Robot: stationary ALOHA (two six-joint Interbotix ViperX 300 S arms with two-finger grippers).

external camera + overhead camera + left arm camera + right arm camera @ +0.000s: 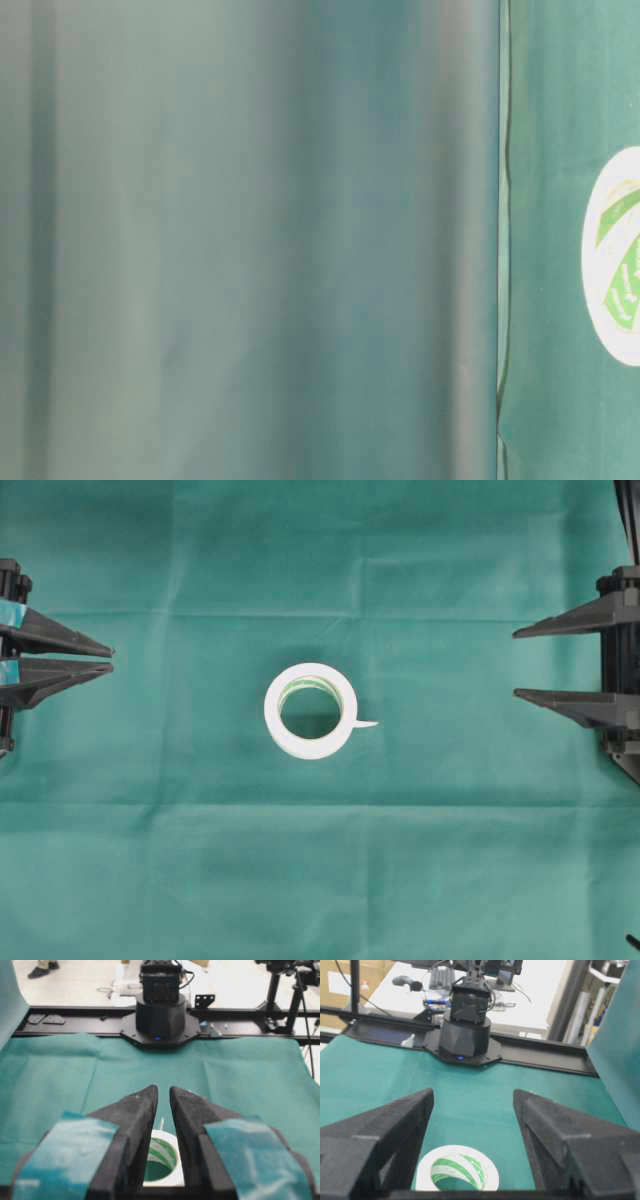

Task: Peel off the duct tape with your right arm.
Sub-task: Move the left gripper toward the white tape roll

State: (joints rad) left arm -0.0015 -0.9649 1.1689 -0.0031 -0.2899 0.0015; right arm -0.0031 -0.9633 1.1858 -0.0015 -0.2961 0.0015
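so, the duct tape point(311, 711) lies flat at the middle of the green-draped surface point(180, 860), core hole facing up, green print showing inside. its loose strip end point(364, 723) sticks out at about 3 o'clock on the roll, pointing toward the right arm's side.

step in hand: judged as the very start. nothing is gripped, the strip is not yet lifted, both arms sit back at their edges.

right hand point(516, 664) at 3 o'clock from the roll, well apart; fingers clearly spread with an empty gap, holding nothing. left hand point(110, 660) at 9 o'clock, well apart; fingers nearly together, a narrow slit between them, also empty.

next move, as i judge it: the right hand must travel in toward the roll and pinch that small tab. the roll is unrestrained, so pulling may drag it; the left hand may need to pin it.

room: open cloth on all sides of the roll. the cloth has fold creases, otherwise nothing obstructs.
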